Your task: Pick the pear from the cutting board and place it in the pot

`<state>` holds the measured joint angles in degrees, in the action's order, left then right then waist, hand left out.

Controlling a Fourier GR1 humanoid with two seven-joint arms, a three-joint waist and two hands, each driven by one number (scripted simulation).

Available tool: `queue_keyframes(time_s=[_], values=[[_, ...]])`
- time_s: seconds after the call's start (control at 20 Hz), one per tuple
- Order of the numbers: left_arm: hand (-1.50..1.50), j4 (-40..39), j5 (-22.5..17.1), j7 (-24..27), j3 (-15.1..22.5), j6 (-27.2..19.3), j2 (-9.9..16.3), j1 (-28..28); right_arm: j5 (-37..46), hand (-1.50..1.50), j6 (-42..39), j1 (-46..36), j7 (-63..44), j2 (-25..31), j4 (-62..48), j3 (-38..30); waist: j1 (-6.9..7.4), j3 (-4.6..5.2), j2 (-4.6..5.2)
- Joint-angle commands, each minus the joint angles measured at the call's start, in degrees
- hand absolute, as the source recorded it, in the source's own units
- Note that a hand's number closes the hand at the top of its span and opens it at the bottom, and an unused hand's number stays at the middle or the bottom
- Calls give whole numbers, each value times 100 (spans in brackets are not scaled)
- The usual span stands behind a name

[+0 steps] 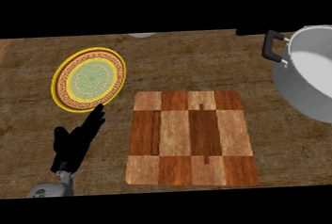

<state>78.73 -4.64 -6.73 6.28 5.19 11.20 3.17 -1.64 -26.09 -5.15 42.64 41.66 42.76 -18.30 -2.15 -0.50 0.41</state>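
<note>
A checkered wooden cutting board (pixel 190 138) lies in the middle of the counter with nothing on it. No pear shows anywhere in the head view. A large silver pot (pixel 313 74) with a black handle (pixel 270 45) stands at the right edge, partly cut off; the part of its inside that shows is pale and bare. My left hand (pixel 76 141) rests open to the left of the board, fingers straight and pointing up toward a plate. My right hand is out of view.
A round plate (pixel 89 79) with a yellow rim and green centre lies at the upper left, just beyond my left fingertips. A pale object (pixel 142 35) peeks in at the top edge. The counter top is brown and mottled.
</note>
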Motion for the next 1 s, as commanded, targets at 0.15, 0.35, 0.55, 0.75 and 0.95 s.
queue_keyframes(time_s=[0.15,0.35,0.55,0.75,0.95], values=[[0,-15,-13,67,63,159,2,44,-127,150,-520,69,1256,1215,-1246,-635,277,-13,19],[0,-92,54,83,160,130,-115,19,45,150,-305,-46,1602,1616,-1453,-613,298,5,2],[0,267,86,-199,215,71,-96,-8,209,150,15,-47,1914,1937,-1590,-600,326,5,-20],[0,-35,200,-62,216,23,-211,257,471,150,362,-750,1559,1984,-1696,-348,364,23,0],[0,34,309,-121,285,-68,-297,165,595,150,255,-1277,1170,2381,-1805,-246,363,33,-11]])
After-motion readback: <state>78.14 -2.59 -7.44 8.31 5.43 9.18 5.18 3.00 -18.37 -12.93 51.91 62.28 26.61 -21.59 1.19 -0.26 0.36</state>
